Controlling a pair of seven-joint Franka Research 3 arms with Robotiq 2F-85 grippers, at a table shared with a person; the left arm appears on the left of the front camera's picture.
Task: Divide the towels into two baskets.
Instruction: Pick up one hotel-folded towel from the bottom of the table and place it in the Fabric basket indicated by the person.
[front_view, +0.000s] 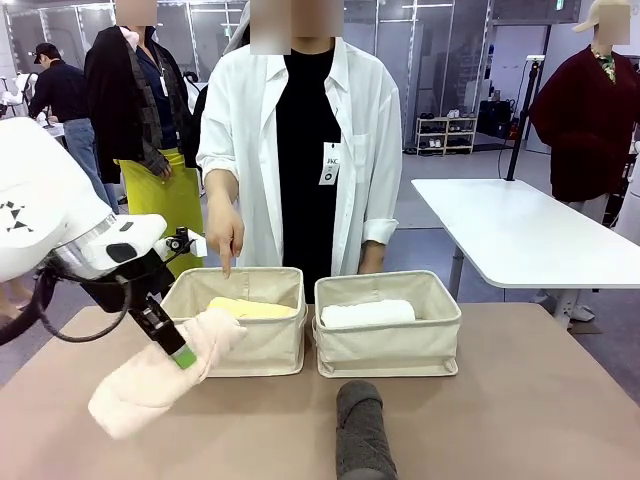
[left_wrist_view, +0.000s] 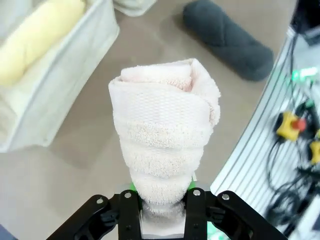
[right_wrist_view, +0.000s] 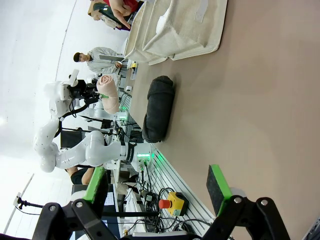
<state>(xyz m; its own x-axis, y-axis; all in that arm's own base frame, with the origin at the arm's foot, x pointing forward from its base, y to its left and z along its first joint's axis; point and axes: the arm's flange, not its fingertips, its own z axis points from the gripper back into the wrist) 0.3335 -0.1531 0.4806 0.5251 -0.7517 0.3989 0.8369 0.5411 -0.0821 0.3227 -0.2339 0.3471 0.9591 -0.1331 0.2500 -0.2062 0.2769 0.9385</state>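
With the left claw (front_view: 180, 352) clamped around the middle of the pale cream towel (front_view: 150, 385), held above the tabletop (front_view: 520, 400) just before the left basket (front_view: 245, 350), raise until the drooping end clears the near wall, lower beside the yellow towel (front_view: 250, 308), then release. Hold the right claw (right_wrist_view: 157, 182), spread open and empty, well apart.

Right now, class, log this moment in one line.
left gripper shut on cream towel | right gripper open | yellow towel: left basket | white towel: right basket | grey towel: table
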